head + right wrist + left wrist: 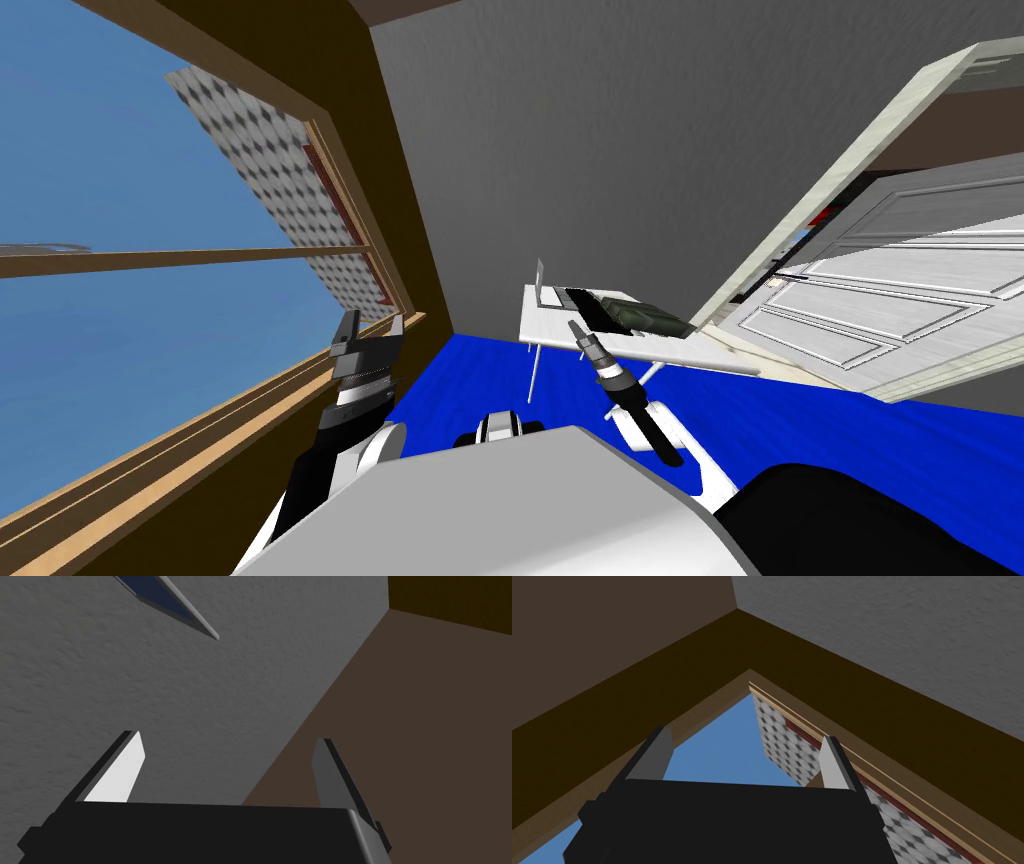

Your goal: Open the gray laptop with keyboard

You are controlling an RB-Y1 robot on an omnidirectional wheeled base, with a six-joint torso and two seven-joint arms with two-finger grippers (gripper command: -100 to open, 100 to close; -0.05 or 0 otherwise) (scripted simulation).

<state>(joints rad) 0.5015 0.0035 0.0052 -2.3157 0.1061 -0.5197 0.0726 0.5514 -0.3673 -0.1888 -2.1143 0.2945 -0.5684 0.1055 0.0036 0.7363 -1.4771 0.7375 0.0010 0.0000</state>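
Reaching forward, the right claw [576, 327] gapes wide over the surface [545, 325]. Just beyond it lies the laptop [572, 297], lid upright at its left end. The left claw [368, 334] is raised, wide.

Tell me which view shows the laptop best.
Head view: the laptop sits whole on the white table. Right wrist view catches a thin sliver, perhaps its lid's edge; left wrist view faces a window.

1. White counter [548, 326] on thin pale legs [533, 375], parked on a blue floor [800, 430].
2. On top, toward the left end: laptop [575, 298], thin lid standing up, dark keyboard showing.
3. Just beside that, some dark green lumpy thing [648, 318], no clue what exactly.
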